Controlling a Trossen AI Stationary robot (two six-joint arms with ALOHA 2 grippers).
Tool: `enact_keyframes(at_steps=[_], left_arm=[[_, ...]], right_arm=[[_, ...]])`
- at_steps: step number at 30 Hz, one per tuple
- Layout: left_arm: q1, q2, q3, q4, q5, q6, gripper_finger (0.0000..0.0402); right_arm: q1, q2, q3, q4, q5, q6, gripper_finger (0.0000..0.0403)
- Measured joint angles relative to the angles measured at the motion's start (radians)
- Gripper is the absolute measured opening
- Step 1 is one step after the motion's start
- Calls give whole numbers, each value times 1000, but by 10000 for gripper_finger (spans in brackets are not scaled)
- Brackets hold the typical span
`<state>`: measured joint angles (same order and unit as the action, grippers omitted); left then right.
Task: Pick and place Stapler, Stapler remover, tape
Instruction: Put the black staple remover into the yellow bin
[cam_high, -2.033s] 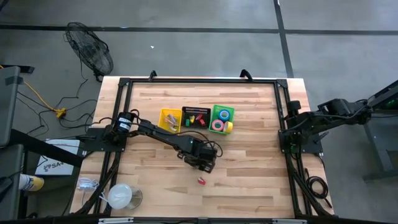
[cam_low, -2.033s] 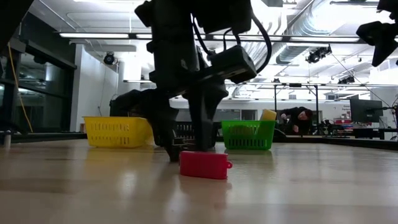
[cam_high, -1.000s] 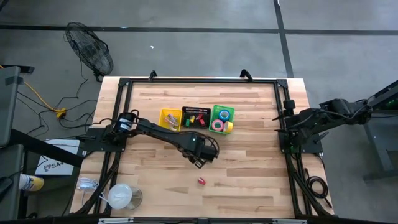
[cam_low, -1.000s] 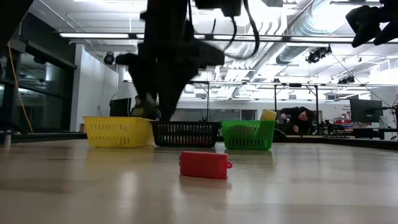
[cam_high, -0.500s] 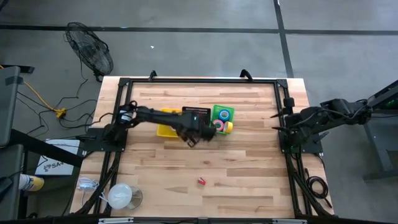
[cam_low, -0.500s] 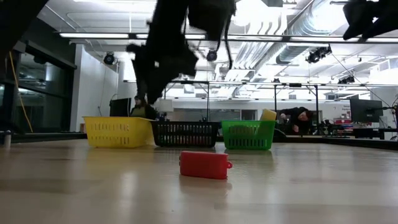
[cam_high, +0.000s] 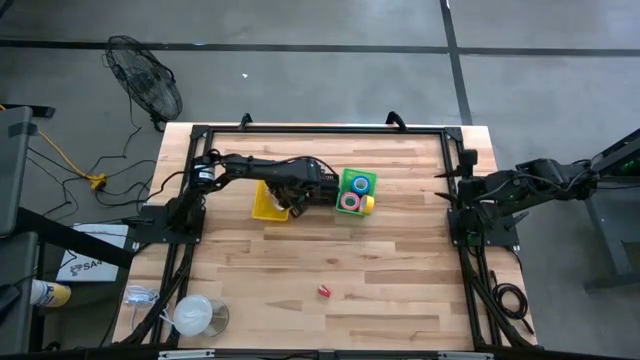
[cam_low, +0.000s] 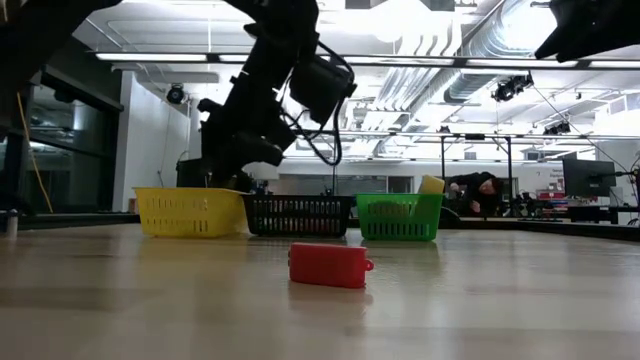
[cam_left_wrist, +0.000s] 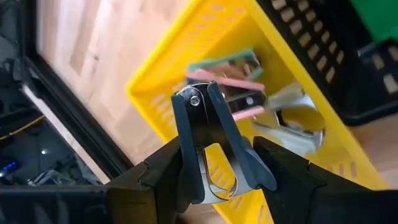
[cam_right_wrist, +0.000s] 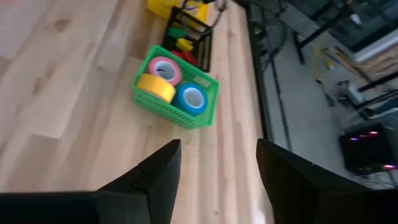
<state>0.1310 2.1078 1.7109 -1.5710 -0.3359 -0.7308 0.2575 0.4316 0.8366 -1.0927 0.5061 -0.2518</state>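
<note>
My left gripper (cam_left_wrist: 219, 177) is shut on a dark staple remover (cam_left_wrist: 208, 134) and hangs over the yellow bin (cam_high: 264, 205), where pink and green staple removers (cam_left_wrist: 239, 93) lie. In the low view the gripper (cam_low: 228, 160) is above the yellow bin (cam_low: 190, 212). A small red stapler (cam_high: 324, 291) lies flat on the table near its near edge. Pink, blue and yellow tape rolls (cam_right_wrist: 171, 84) sit in the green bin (cam_high: 357, 192). My right gripper (cam_right_wrist: 214, 180) waits open, raised at the table's right edge. My left gripper pinches the staple remover by its two side grips (cam_left_wrist: 186, 168) between the fingers (cam_left_wrist: 158, 180), coming from above. The remover is lifted clear. Its hinged end (cam_left_wrist: 194, 99) points away from the wrist, down toward the yellow bin.
A black bin (cam_high: 318, 186) with small red and green items stands between the yellow and green bins, partly under the left arm. A large white roll (cam_high: 192, 315) sits at the near left corner. A black frame (cam_high: 320, 130) rims the table.
My left gripper rose from beside the red stapler and swung toward the table's far edge and left, turning as it went, until it hung over the yellow bin with the staple remover in its fingers. The red stapler stayed put.
</note>
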Motion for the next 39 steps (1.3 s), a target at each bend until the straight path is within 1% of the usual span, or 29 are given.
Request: enact_keyframes(at_steps=[5,11,15,22,29,34,39], left_arm=[[0,0,-10,0,65,29,181],[0,0,-10,0,120,122,181],[0,0,-10,0,127,188,181],[15,-1,-25,0,143,403,181],[34,-13,-104,0,139,636,181],[56,-13,-146,0,138,794,181],[70,-12,-154,0,134,907,181]], right_arm=[[0,0,0,11,47,-19,200],[0,0,0,11,45,-12,201],[0,0,0,11,38,24,200],[0,0,0,11,34,152,201],[0,0,0,11,-38,305,201],[0,0,0,11,-52,378,200],[0,0,0,11,-53,435,201]])
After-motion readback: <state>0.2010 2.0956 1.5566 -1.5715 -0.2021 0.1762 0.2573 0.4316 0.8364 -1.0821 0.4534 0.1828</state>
